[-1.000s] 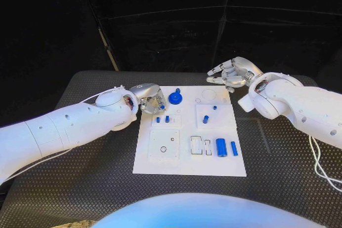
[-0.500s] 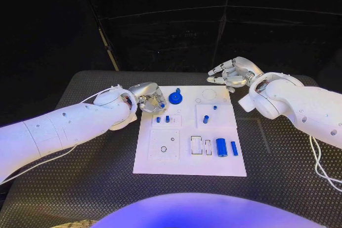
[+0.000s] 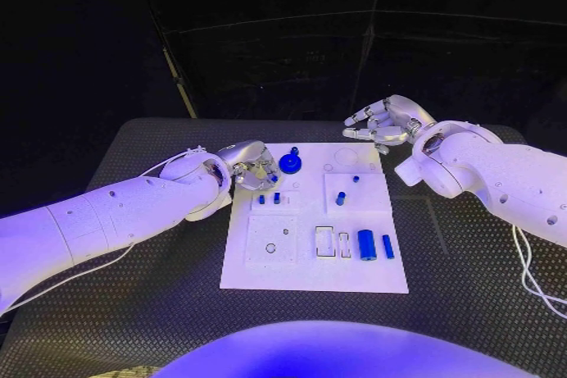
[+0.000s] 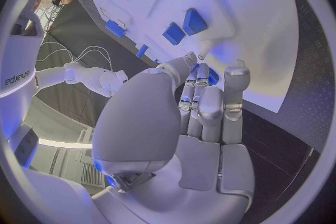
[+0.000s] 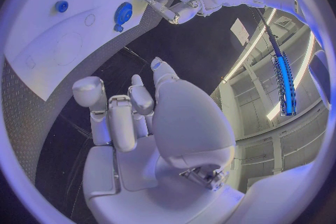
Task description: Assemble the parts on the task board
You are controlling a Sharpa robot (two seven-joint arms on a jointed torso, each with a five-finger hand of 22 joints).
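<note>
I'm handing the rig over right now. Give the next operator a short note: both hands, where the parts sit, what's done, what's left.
Left hand: at the task board's far left edge, by the blue gear; fingers curled; a grip can't be confirmed.
Right hand: hovers beyond the far right corner, fingers loosely curled, holding nothing.
Parts: two small blocks left of centre, two pegs right of centre, a cylinder and a bar lying near side.
Done: unclear. Left: cylinder and bar appear unplaced.
</note>
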